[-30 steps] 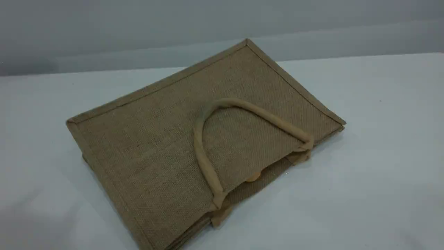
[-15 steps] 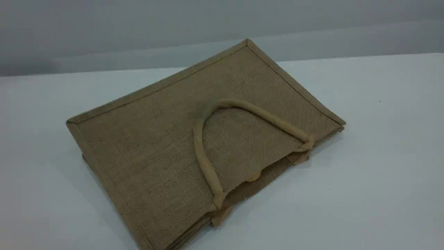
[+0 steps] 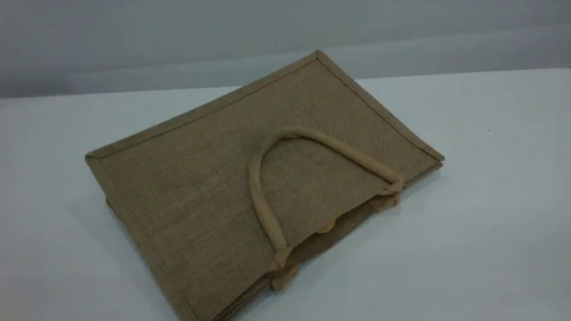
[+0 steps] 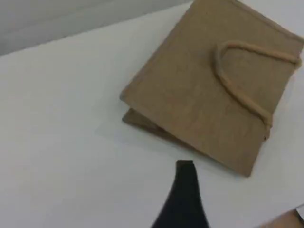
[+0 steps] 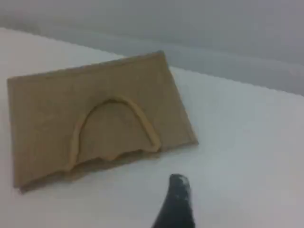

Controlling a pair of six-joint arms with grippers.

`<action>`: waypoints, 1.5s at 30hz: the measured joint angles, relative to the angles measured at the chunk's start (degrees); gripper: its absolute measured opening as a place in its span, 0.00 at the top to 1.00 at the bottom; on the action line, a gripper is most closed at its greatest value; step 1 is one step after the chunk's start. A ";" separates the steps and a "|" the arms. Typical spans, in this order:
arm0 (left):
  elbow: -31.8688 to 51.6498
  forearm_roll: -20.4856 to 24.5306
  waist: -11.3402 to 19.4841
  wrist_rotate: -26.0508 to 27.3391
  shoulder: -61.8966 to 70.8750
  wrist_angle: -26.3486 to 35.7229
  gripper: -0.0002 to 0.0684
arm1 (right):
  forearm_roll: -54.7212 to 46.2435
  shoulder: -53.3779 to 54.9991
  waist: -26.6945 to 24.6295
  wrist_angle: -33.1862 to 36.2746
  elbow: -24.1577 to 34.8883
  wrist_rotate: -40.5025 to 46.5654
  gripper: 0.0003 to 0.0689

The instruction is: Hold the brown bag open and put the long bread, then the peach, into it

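Nothing has shifted since the earlier scene frames: the brown bag point(image 3: 263, 178) occupies the same skewed position on the white table point(image 3: 482, 223), and neither arm has entered the scene view.

Condition of the bag: lying flat and collapsed, one broad woven face up, mouth closed. Its upper handle point(image 3: 312, 136) lies folded back in an arch over that face. A second handle is mostly tucked beneath the mouth edge, with only tan stubs showing there. The mouth edge faces the near right of the table; the bag's bottom edge faces the far left.

Left gripper point(image 4: 186, 167): only one dark fingertip shows at the bottom of the left wrist view, so the frames alone do not show the jaw spacing; by all indications the jaws stand wide apart and carry nothing. The fingertip sits over bare table point(image 4: 61, 142), just short of the bag's point(image 4: 204, 90) nearest side edge and clear of it, with no contact. The handle point(image 4: 237, 90) lies beyond, on the bag's far half.

Right gripper point(image 5: 179, 183): again one dark fingertip visible, blurred; jaws likewise taken as spread wide and empty. It hangs over bare table point(image 5: 247, 142), near the bag's point(image 5: 95, 114) mouth-side corner, apart from the fabric. The arched handle point(image 5: 111, 102) lies further in on the bag's face.

Long bread and peach: neither appears in any view.
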 joint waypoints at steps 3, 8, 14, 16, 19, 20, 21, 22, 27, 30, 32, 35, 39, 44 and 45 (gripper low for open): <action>2.51 0.00 0.00 0.00 0.00 -0.47 0.19 | -1.97 -0.72 0.00 -1.49 5.18 0.00 0.20; 7.60 0.00 0.00 -0.05 0.00 -4.77 0.19 | -4.51 -0.72 0.00 -2.79 11.05 0.00 0.20; 13.99 0.14 0.00 -0.05 0.05 -9.16 0.19 | -5.31 -0.72 0.00 -3.34 11.99 -0.05 0.20; 15.46 0.14 0.00 -0.15 0.05 -10.07 0.19 | -5.31 -0.72 0.00 -3.34 11.99 -0.05 0.20; 15.83 0.26 0.00 -0.34 0.05 -10.11 0.19 | -5.06 -0.72 0.00 -3.34 11.99 -0.05 0.20; 15.83 0.26 0.00 -0.64 0.05 -9.93 0.19 | -4.89 -0.72 0.00 -3.29 11.99 -0.05 0.20; 16.00 0.32 0.00 -1.04 0.05 -9.43 0.19 | -4.85 -0.72 0.00 -3.29 11.99 -0.05 0.20; 16.15 0.32 0.00 -1.68 0.05 -8.92 0.19 | -4.85 -0.72 0.00 -3.29 11.99 -0.05 0.20; 16.92 2.69 0.00 -5.83 0.05 -8.02 0.19 | -4.39 -0.72 0.00 -3.10 11.99 0.00 0.21; 16.92 4.51 0.00 -9.14 0.05 -8.09 0.19 | -4.29 -0.72 0.00 -3.10 11.99 0.00 0.22; 16.92 5.90 0.00 -10.81 0.05 -8.09 0.19 | -4.29 -0.72 0.00 -3.05 11.99 0.00 0.23; 16.92 5.90 0.00 -11.07 0.05 -8.09 0.19 | -4.29 -0.72 0.00 -3.05 11.99 0.00 0.23; 16.92 5.90 0.00 -11.07 0.05 -8.09 0.19 | -4.35 -0.72 0.00 -3.00 11.99 0.00 0.23; 16.92 5.90 0.00 -10.87 0.05 -8.09 0.19 | -4.35 -0.72 0.00 -3.00 11.99 0.00 0.23; 16.92 5.90 0.00 -10.87 0.05 -8.09 0.19 | -4.35 -0.72 0.00 -3.00 11.99 0.00 0.23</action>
